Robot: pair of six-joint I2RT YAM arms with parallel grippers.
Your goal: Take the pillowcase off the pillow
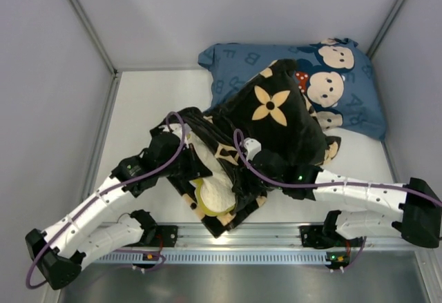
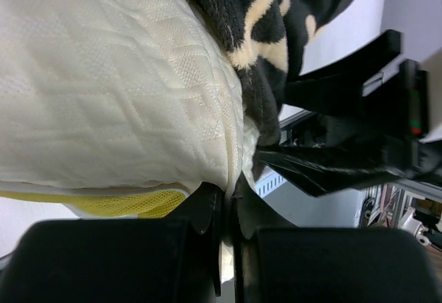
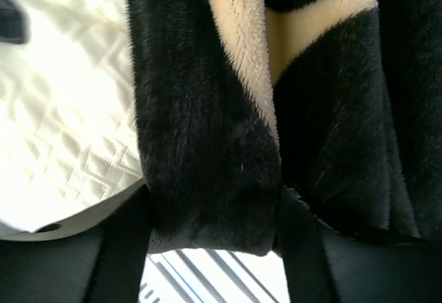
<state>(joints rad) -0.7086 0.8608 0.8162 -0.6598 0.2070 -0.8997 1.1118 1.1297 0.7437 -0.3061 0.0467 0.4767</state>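
Top external: white table [image 1: 148, 110], grey walls [image 1: 228, 6], black pillowcase [image 1: 276, 106] mid-table.

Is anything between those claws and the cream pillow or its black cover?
Nothing visible. The left claw is shut on the edge of the pillow; a fold of the pillowcase sits between the fingers of the right claw. Its far end overlaps the blue pillow.

Most of the pillow [image 1: 215, 191] inside the pillowcase [image 1: 276, 120], right claw [image 3: 210, 241] in plain view at its near edge, corner of the blue pillow [image 1: 359, 103] behind it.
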